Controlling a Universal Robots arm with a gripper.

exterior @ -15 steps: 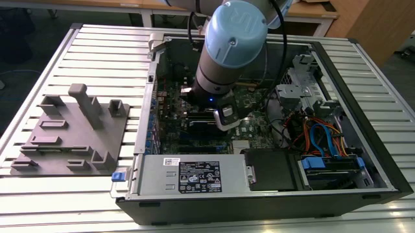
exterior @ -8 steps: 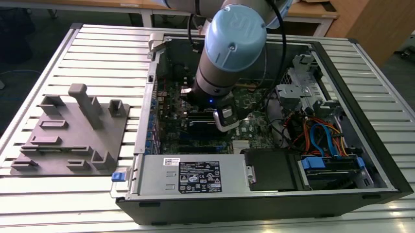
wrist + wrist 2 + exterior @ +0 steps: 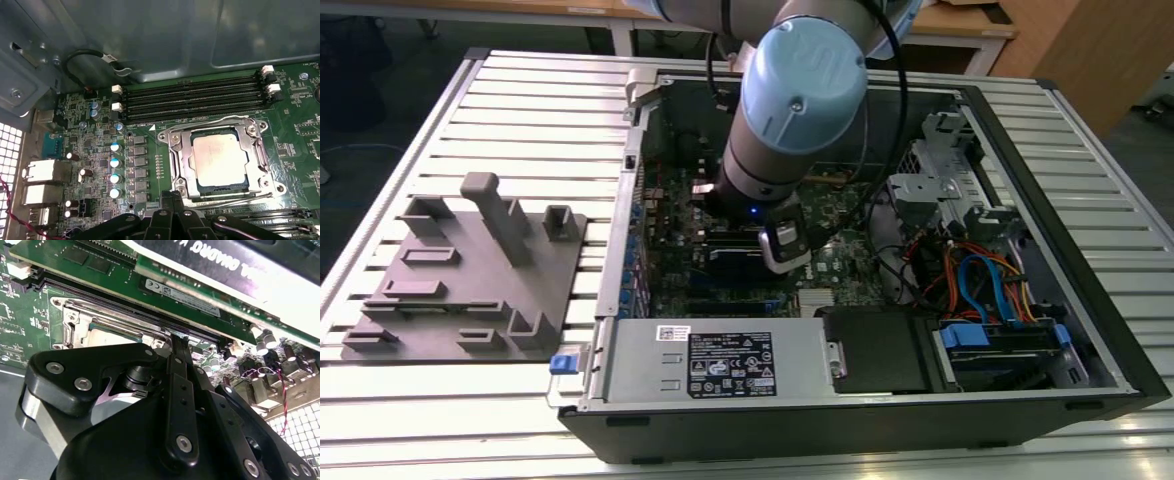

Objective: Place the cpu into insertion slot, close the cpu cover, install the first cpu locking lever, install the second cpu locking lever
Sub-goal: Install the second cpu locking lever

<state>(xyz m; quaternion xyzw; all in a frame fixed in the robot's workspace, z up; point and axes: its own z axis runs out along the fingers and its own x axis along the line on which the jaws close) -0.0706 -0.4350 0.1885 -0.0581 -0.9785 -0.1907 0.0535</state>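
In the first wrist view the cpu lies flat in the insertion slot, silver top up. The cpu cover is down around it as a silvery frame. My gripper is shut, and its tips are at the socket's near edge, by a corner of the cover. The second wrist view shows the same: the gripper has its black fingers together and touches the metal frame of the cover. Whether the thin locking levers along the frame are latched I cannot tell. In the exterior view the arm reaches down into the case over the motherboard.
Black memory slots run beside the socket, with a row of capacitors close by. A graphics card stands near the fingers. The open computer case has drive cages and cables at the exterior view's right. A grey fixture plate lies on the exterior view's left.
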